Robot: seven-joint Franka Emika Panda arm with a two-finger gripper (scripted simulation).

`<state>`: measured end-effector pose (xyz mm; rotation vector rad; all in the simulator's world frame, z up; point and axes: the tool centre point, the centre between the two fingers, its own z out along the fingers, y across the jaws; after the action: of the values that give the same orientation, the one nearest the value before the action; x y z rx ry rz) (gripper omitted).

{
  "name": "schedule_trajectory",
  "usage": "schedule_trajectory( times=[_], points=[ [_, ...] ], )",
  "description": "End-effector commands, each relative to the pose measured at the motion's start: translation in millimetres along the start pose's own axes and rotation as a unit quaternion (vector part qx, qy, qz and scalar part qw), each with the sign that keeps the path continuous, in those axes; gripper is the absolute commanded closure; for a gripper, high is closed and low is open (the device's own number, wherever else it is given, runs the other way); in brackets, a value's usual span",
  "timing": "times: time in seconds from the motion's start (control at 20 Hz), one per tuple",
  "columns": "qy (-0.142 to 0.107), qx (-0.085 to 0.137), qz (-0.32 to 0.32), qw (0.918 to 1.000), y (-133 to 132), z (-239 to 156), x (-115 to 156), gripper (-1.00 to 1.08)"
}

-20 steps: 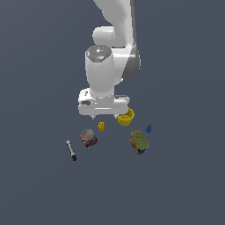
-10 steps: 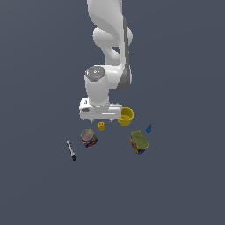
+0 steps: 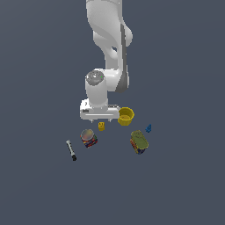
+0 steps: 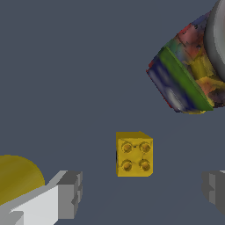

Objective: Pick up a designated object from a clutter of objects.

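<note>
The tiny yellow studded brick (image 3: 101,126) lies on the grey floor among the clutter, between the yellow cup (image 3: 125,116) and a printed can (image 3: 88,138). My gripper (image 3: 100,119) hangs just above it, open and empty. In the wrist view the brick (image 4: 134,154) shows four studs and sits between and a little ahead of my two fingers (image 4: 67,194); the gripper (image 4: 140,191) touches nothing. The printed can (image 4: 189,74) and part of the cup (image 4: 17,176) also show in the wrist view.
A second printed can (image 3: 139,142) lies at the exterior view's right, with the tiny blue piece (image 3: 148,128) beyond it. The black-grey marker pen (image 3: 70,150) lies at the exterior view's left.
The hand has come down toward the brick and shifted slightly to the exterior view's left. The objects have not moved.
</note>
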<state>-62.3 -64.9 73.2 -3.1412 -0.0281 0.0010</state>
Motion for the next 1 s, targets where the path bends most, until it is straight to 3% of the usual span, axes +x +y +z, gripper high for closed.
schedule_trajectory(
  times=[0.0,0.95],
  points=[
    [0.000,0.000,0.000,1.0000,0,0,0,-0.92],
    [0.000,0.000,0.000,1.0000,0,51,-1,-0.92]
  ],
)
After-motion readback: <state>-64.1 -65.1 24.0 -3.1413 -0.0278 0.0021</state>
